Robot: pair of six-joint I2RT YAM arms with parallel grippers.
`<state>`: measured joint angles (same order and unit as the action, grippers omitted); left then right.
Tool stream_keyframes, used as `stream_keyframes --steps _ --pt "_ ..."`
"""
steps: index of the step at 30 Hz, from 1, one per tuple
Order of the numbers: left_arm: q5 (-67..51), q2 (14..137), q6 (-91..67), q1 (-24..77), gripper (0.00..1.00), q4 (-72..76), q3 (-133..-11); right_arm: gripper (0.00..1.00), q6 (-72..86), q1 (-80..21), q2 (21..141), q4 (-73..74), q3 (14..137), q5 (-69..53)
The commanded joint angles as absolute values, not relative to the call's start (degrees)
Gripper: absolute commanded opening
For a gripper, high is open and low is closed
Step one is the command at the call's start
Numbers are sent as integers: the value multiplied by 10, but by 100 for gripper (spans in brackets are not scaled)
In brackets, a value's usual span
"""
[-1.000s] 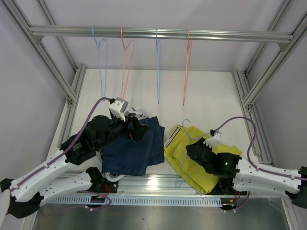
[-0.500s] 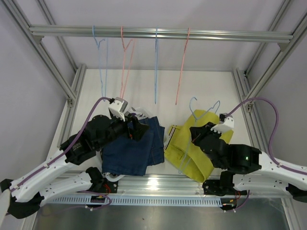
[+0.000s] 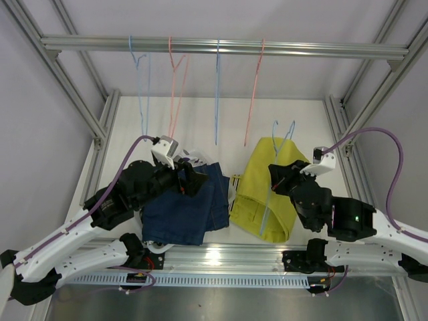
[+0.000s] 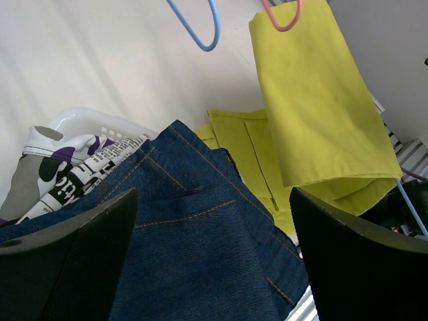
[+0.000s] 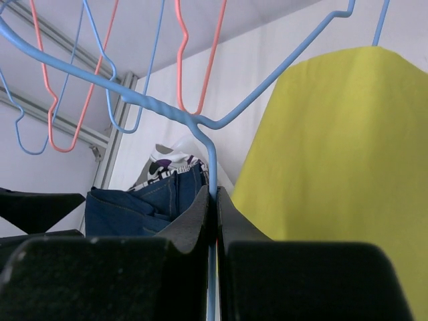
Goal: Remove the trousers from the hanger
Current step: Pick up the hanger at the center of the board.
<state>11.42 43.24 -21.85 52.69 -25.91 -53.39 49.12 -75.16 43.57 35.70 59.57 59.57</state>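
The mustard yellow trousers hang folded over a blue wire hanger, partly lifted off the table at the right. My right gripper is shut on the hanger's wire neck, with the yellow cloth just beside it. Over the navy trousers at the left hovers my left gripper, open with nothing between its fingers. Navy denim fills the gap between them. More patterned trousers lie beneath the navy pair in a white basket.
Several empty wire hangers hang from the metal rail at the back: blue, pink, blue and pink. Aluminium frame posts stand at both sides. A metal strip runs along the near edge.
My right arm has risen and moved back, lifting the blue hanger with part of the yellow trousers up off the table. The left arm has stayed still.
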Motion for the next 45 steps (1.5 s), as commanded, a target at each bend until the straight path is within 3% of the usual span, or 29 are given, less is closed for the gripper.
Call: stream_keyframes --steps 1,8,29,36,45 --pt "112 430 -207 522 99 -256 -544 0 446 -755 435 268 621 624" --pt "112 425 -207 522 99 -258 -545 0 353 -742 403 104 569 534" --pt "73 424 -237 521 99 -246 -531 0 337 -684 392 18 568 401" --pt "-18 453 -384 517 99 -163 -472 0 344 -683 391 9 557 398" --pt "-39 463 -483 516 99 10 -403 0 345 -683 387 15 562 393"
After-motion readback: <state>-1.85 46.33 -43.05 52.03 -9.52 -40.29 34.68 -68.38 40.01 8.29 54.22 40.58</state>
